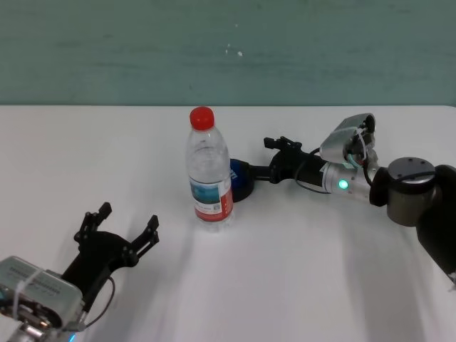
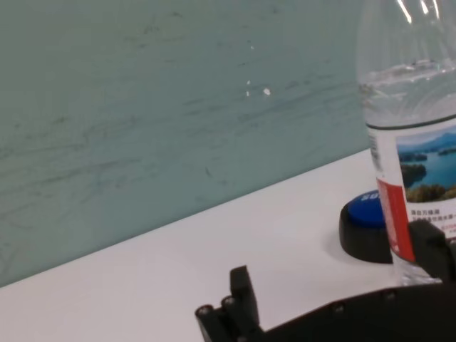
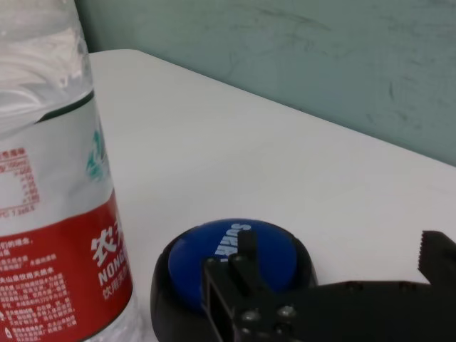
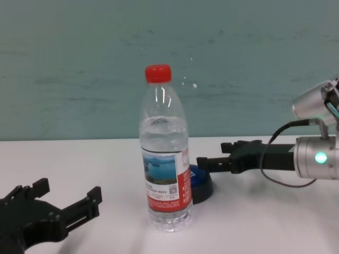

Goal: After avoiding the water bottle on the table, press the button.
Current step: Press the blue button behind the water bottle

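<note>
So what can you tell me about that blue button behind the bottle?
The button is a low round dome, with a glossy blue top bearing white lettering, on a black base. It sits flat on the white table, just behind the water bottle, which partly hides it. The right gripper reaches over it; contact is unclear.

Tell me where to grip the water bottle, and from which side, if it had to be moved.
Grip the water bottle around its labelled middle, coming level from the robot's left with the open left gripper. It stands upright and round, so fingers can close across its width. That side of the table looks free; on the other side sit the button and the right gripper.
</note>
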Tool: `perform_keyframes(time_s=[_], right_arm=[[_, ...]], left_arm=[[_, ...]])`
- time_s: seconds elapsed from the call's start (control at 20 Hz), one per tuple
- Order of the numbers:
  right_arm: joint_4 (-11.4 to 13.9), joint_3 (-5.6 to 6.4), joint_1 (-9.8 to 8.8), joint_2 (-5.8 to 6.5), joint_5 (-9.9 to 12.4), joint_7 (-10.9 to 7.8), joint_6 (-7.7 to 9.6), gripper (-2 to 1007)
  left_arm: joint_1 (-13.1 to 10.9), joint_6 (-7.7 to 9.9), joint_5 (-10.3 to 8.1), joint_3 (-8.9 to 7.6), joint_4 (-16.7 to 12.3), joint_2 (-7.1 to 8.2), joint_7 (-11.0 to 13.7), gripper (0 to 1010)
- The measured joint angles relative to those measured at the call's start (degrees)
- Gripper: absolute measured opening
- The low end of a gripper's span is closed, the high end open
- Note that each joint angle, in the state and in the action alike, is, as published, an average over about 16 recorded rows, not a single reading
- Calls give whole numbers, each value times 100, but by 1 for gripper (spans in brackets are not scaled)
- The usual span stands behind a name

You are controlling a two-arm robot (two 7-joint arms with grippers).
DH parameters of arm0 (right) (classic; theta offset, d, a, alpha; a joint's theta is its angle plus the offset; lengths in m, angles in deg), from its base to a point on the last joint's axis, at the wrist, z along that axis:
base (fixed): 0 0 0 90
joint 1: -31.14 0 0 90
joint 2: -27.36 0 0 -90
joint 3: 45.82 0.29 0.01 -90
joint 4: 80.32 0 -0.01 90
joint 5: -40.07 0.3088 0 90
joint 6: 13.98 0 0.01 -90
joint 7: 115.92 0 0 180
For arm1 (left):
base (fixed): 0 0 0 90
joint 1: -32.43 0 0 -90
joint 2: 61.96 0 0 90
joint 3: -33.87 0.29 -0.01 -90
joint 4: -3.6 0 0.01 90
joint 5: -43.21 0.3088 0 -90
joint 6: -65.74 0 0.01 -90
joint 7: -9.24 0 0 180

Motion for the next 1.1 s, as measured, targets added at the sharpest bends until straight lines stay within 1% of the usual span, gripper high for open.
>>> perform_keyframes(time_s=[0.45,0.9,1.0,1.1], right_arm=[[-514,11,268,-212,-82,-125,-183,1004],[-1173,73,516,-440,-186,-279,-385,1004],[-1270,93,543,-473,-212,-302,-412,1004],[-1302,117,547,-488,-235,-314,-417,1004]], left_arm=[[0,0,0,0,0,0,0,1000],[0,0,0,0,0,0,0,1000],[0,0,0,0,0,0,0,1000],[0,0,0,0,0,0,0,1000]])
